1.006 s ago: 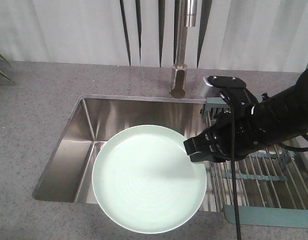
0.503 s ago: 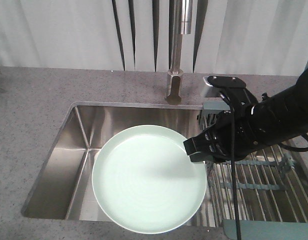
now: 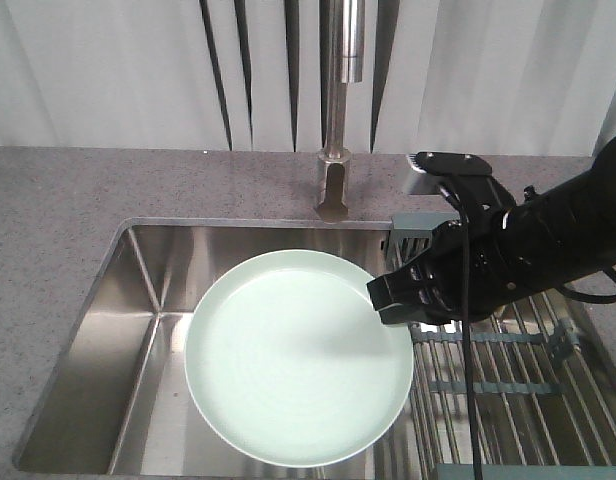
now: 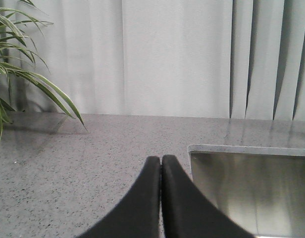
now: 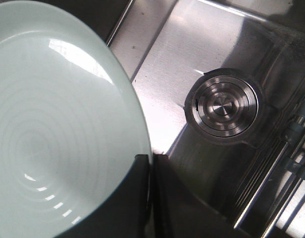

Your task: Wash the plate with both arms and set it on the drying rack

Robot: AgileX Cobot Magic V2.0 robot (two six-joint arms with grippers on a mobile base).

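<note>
The pale mint-green plate (image 3: 293, 358) hangs tilted above the steel sink, held by its right rim. My right gripper (image 3: 388, 298) is shut on that rim; in the right wrist view the plate (image 5: 58, 129) fills the left side and its edge runs between the two fingers of the right gripper (image 5: 150, 161). The drying rack (image 3: 498, 385) of metal rods lies over the sink's right part, under the right arm. My left gripper (image 4: 161, 161) shows only in the left wrist view, shut on nothing, over the grey counter left of the sink.
The tall tap (image 3: 336, 150) stands behind the sink (image 3: 138, 330). The drain (image 5: 222, 106) lies in the basin floor below the plate. A potted plant (image 4: 19, 74) stands at the counter's far left. Curtains hang behind the speckled grey counter (image 3: 68, 200).
The plate and right arm stay fixed in the picture while the sink, tap and rack drift left and down, showing more counter behind them.
</note>
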